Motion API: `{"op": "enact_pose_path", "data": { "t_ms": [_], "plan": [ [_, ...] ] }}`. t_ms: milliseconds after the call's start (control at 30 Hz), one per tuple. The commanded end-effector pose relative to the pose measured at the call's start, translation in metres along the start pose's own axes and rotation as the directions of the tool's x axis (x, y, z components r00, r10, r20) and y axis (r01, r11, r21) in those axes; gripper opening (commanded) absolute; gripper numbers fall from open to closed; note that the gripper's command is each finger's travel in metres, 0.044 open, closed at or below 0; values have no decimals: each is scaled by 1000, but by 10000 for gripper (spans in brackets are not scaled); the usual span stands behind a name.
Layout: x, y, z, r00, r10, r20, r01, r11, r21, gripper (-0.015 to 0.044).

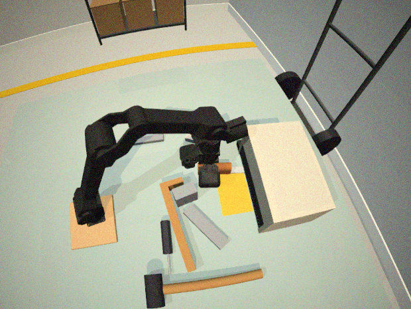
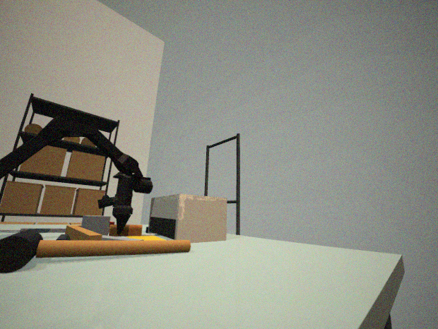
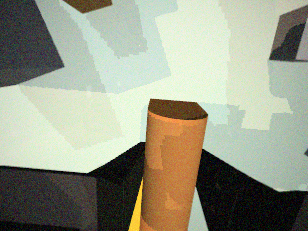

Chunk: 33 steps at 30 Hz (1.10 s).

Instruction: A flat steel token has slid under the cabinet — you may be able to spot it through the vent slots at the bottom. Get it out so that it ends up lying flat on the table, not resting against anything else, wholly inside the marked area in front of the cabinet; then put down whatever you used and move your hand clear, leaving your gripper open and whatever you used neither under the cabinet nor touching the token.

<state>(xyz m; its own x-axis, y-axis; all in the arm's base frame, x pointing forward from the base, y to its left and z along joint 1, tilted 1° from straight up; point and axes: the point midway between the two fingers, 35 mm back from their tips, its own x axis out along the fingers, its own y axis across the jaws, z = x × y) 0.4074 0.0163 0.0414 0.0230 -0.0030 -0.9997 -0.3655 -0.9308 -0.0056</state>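
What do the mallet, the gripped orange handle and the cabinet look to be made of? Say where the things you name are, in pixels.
Mallet [image 1: 154, 290] [image 2: 19, 250]: probably matte black rubber head, evenly dark; smooth orange-brown handle, likely varnished wood.
Gripped orange handle [image 1: 225, 168] [image 2: 135, 230] [image 3: 172, 169]: smooth, satin, wood or plastic; no clear grain.
Cabinet [image 1: 292, 169] [image 2: 201, 219]: matte cream, perhaps painted board or metal.

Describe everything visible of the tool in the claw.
The tool's thick, round orange handle, wood-like with a flat, darker brown end, is clamped in the claw. From the handle a pale, flat-looking blade runs toward the cabinet, beside the yellow area. Its far tip is hidden; whether it touches the table I cannot tell.
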Motion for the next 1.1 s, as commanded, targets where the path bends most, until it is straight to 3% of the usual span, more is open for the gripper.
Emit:
{"op": "enact_pose_path", "data": {
  "t_ms": [0, 1067],
  "plan": [
    [1, 3, 1, 1000, 11, -6, -11, 1000, -1, 0],
    [1, 1, 33, 1000, 11, -3, -11, 1000, -1, 0]
  ]
}}
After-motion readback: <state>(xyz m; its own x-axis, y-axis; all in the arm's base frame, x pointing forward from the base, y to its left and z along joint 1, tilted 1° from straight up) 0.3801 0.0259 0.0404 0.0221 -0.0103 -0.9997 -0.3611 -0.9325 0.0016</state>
